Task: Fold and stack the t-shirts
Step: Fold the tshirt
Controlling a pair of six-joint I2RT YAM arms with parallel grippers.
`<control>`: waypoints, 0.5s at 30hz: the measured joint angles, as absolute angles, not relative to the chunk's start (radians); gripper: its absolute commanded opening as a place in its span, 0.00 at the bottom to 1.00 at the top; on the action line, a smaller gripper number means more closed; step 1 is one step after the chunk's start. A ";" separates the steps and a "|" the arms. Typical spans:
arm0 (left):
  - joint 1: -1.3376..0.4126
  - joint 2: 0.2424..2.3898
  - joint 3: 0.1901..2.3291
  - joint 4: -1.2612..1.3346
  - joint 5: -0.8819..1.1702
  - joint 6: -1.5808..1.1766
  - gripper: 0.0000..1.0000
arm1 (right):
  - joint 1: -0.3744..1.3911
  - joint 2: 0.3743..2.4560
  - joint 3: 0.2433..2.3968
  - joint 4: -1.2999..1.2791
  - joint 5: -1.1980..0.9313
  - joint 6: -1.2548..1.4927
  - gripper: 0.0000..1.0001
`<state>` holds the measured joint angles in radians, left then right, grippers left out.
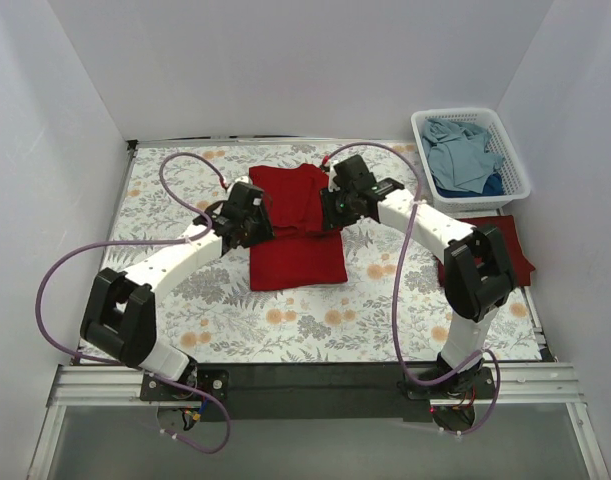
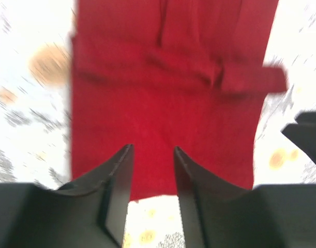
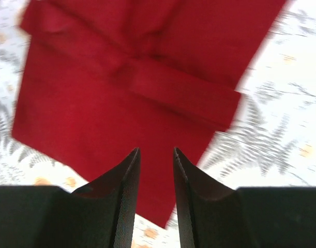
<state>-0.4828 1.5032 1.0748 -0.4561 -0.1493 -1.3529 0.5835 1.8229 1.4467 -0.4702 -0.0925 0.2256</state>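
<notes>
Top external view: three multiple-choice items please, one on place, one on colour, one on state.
1. Where does the white lattice basket sit?
A. far-right corner of the table
B. far-left corner
C. between the arm bases

2. What colour is the t-shirt spread mid-table?
A. dusty blue
B. white
C. bright red

3. How do the left jaws and right jaws stand?
A. shut on the t-shirt
B. open, holding nothing
C. shut on the basket

Key:
1 A, it sits back right in the top view.
2 C, red cloth fills both wrist views.
3 B, each wrist view shows a gap, with cloth below and none between.
</notes>
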 measured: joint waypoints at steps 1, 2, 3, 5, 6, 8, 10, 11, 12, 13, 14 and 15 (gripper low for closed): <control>-0.506 1.502 1.055 -0.453 -0.147 -1.363 0.33 | 0.603 1.820 1.435 -0.445 -0.093 0.233 0.37; -0.523 1.510 1.036 -0.448 -0.143 -1.370 0.33 | 0.625 1.821 1.422 -0.415 -0.093 0.239 0.36; -0.538 1.525 1.017 -0.445 -0.139 -1.377 0.33 | 0.646 1.826 1.407 -0.388 -0.098 0.246 0.36; -0.561 1.564 0.981 -0.447 -0.135 -1.394 0.33 | 0.677 1.848 1.389 -0.356 -0.106 0.262 0.36; -0.569 1.583 0.965 -0.450 -0.132 -1.401 0.33 | 0.687 1.863 1.383 -0.337 -0.108 0.268 0.36; -0.582 1.610 0.936 -0.456 -0.123 -1.412 0.33 | 0.700 1.898 1.376 -0.304 -0.112 0.282 0.36; -0.586 1.614 0.911 -0.466 -0.116 -1.421 0.33 | 0.702 1.929 1.376 -0.273 -0.112 0.290 0.35; -0.586 1.612 0.907 -0.465 -0.114 -1.425 0.33 | 0.702 1.943 1.376 -0.256 -0.110 0.294 0.35; -0.586 1.611 0.906 -0.463 -0.112 -1.428 0.33 | 0.701 1.955 1.376 -0.243 -0.110 0.295 0.35; -0.586 1.611 0.903 -0.461 -0.110 -1.429 0.33 | 0.701 1.965 1.376 -0.229 -0.108 0.297 0.35; -0.586 1.608 0.897 -0.455 -0.108 -1.432 0.33 | 0.701 1.974 1.376 -0.213 -0.105 0.298 0.35; -0.585 1.602 0.889 -0.447 -0.107 -1.436 0.33 | 0.701 1.985 1.378 -0.203 -0.103 0.297 0.35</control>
